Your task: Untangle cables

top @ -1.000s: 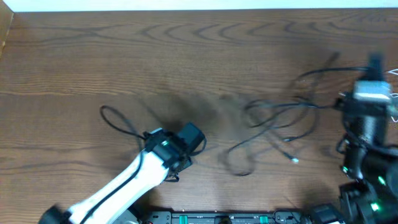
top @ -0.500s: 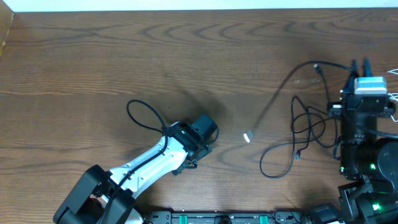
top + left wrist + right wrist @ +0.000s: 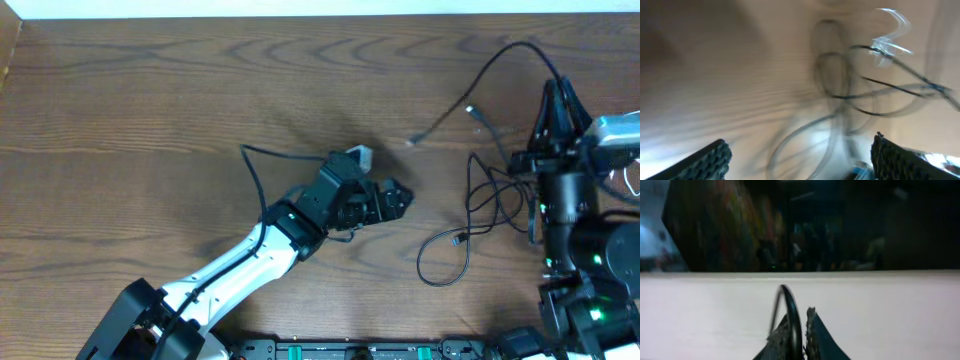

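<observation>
You have the cables (image 3: 490, 200) lying in a loose tangle on the right part of the wooden surface (image 3: 150, 100), with one black strand arching up into your right jaws, which are clenched on it, while your left jaws stand released at mid-surface, facing the tangle but apart from it.

Matt wood-grain table (image 3: 150, 100), smooth black cables (image 3: 492, 190)
</observation>
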You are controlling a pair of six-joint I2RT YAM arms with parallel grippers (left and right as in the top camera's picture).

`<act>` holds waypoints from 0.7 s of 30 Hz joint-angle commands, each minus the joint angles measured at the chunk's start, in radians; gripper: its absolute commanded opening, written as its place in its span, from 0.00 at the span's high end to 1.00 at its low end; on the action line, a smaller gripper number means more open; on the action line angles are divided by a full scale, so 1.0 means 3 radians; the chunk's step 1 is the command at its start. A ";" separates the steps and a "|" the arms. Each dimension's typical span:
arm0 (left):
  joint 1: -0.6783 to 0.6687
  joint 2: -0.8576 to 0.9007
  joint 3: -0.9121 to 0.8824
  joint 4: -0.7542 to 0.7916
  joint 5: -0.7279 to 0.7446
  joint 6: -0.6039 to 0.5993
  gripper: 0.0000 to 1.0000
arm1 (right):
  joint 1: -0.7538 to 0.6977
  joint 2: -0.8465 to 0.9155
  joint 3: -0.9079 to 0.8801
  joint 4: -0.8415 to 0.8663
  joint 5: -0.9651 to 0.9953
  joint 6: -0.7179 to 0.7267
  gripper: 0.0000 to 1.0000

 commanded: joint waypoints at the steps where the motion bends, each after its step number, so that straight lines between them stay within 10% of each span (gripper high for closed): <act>1: -0.0085 -0.0046 0.0020 0.0148 0.0183 0.0224 0.09 | -0.0004 0.0287 0.0033 0.0192 -0.0046 0.0999 0.95; 11: -0.0144 -0.0045 0.0019 0.0092 0.0178 0.0378 0.09 | 0.0015 0.1165 0.0161 0.1625 -0.1008 0.2166 0.99; 21: -0.0145 -0.0045 0.0019 0.0280 0.0107 0.0284 0.09 | 0.0243 0.1523 0.0947 0.1666 -0.1157 0.2335 0.99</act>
